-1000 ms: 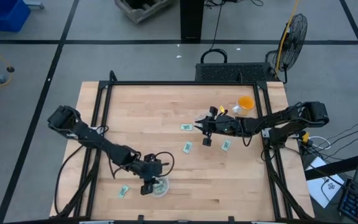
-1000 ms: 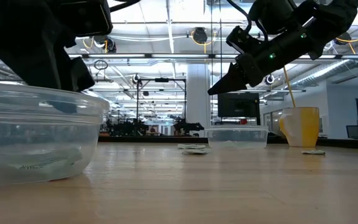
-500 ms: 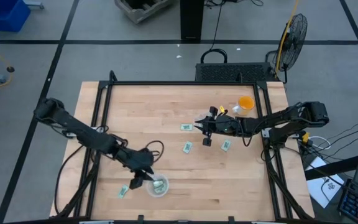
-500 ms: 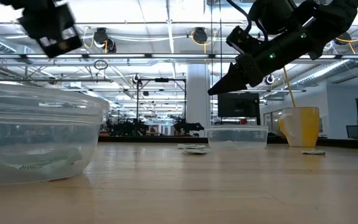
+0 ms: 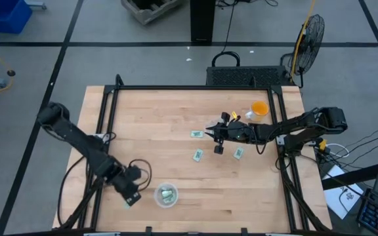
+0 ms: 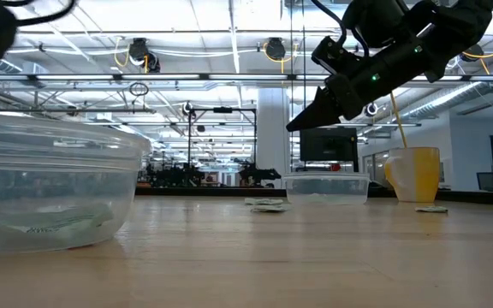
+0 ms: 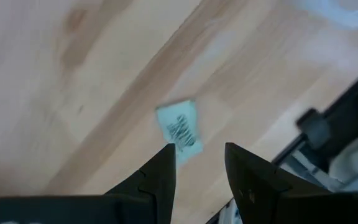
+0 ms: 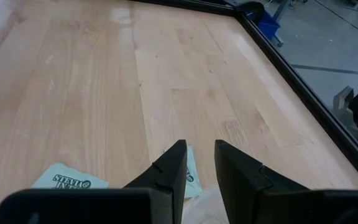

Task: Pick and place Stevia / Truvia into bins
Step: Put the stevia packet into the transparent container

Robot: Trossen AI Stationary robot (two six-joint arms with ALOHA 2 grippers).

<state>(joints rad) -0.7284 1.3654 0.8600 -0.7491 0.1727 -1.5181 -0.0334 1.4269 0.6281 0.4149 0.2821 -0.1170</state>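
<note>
A clear bowl (image 5: 166,195) near the table's near edge holds a few green-and-white sachets (image 6: 54,222). My left gripper (image 5: 130,194) hovers open just left of that bowl, above a lone sachet (image 7: 180,129) lying flat on the wood. Three more sachets lie flat mid-table (image 5: 196,134), (image 5: 197,155), (image 5: 238,153). My right gripper (image 5: 214,133) hangs above them, its fingers (image 8: 169,168) a narrow gap apart, holding nothing. A second clear bowl (image 6: 326,186) stands farther back.
An orange cup (image 5: 259,109) stands by the table's far right corner. A black frame rail (image 5: 107,111) borders the tabletop. Bare wood (image 5: 156,124) lies between the two arms.
My left gripper has swung away from above the near bowl toward the table's left edge and now hovers over the sachet left of the bowl. The bowl and its sachets have stayed put.
</note>
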